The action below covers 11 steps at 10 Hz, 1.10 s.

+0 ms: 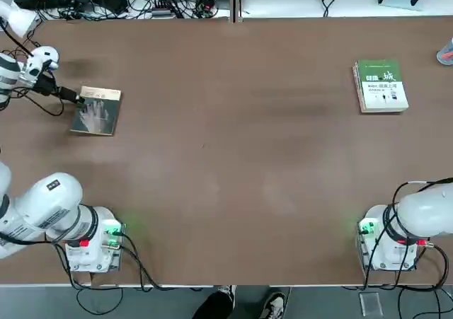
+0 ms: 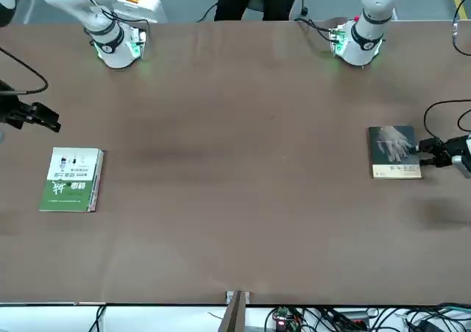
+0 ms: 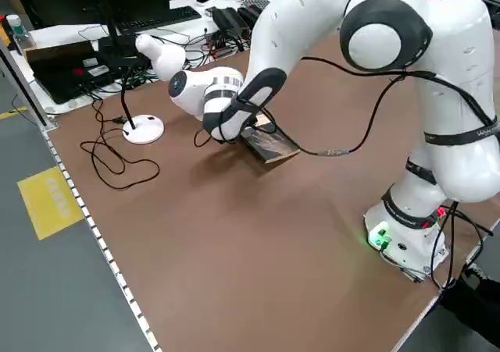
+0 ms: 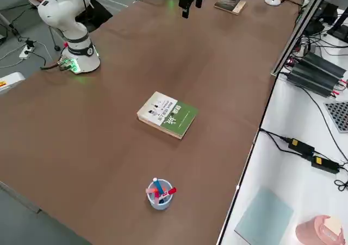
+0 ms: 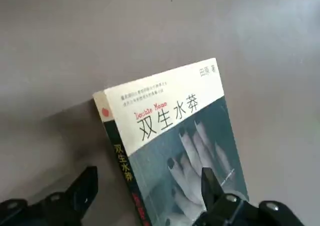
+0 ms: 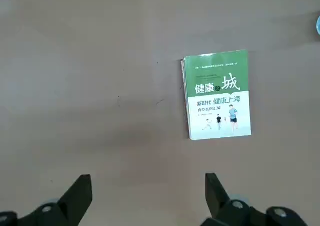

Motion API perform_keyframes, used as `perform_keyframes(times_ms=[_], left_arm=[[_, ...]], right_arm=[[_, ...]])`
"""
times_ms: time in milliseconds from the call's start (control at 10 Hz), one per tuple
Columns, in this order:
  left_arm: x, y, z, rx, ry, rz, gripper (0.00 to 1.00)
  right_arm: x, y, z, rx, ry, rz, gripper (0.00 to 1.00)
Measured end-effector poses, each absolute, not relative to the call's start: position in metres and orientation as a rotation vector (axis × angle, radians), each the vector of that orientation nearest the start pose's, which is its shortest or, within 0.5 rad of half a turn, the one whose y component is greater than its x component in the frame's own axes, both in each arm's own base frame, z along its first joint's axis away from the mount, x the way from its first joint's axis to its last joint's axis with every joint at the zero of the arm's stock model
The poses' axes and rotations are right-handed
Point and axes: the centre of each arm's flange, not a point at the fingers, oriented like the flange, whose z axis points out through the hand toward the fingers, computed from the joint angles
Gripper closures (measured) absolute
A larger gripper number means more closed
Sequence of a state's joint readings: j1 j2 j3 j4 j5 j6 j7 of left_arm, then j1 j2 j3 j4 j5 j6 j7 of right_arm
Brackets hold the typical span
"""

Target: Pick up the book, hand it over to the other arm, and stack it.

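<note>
Red spine lettering, seemingly wrist-view only

Both arms: glossy white rounded shells, dark grey joint bands. Left arm (image 3: 406, 79) carries a thin black cable looping loosely along its links, seen centre-right of the left side view. Bases (image 1: 95, 245) at the bottom of the top view show green lights and small red fittings. Gripper fingers (image 5: 82, 188) are matt black, wedge-shaped.
</note>
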<state>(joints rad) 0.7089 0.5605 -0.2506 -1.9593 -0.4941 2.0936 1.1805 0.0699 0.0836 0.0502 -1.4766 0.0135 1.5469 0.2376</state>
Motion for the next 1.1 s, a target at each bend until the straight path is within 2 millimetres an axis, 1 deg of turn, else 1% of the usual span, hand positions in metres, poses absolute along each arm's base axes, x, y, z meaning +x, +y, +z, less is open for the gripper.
perform_keyframes(times_ms=[600, 1100], left_arm=[[0.5265, 0.2304, 0.1699, 2.435, -0.448, 0.114, 0.12], [0.5271, 0.2259, 0.1654, 2.420, -0.438, 0.115, 0.13]], right_arm=[[0.5736, 0.0694, 0.6192, -3.122, 0.181, 0.031, 0.00], [0.5699, 0.0698, 0.6164, -3.120, 0.177, 0.084, 0.00]])
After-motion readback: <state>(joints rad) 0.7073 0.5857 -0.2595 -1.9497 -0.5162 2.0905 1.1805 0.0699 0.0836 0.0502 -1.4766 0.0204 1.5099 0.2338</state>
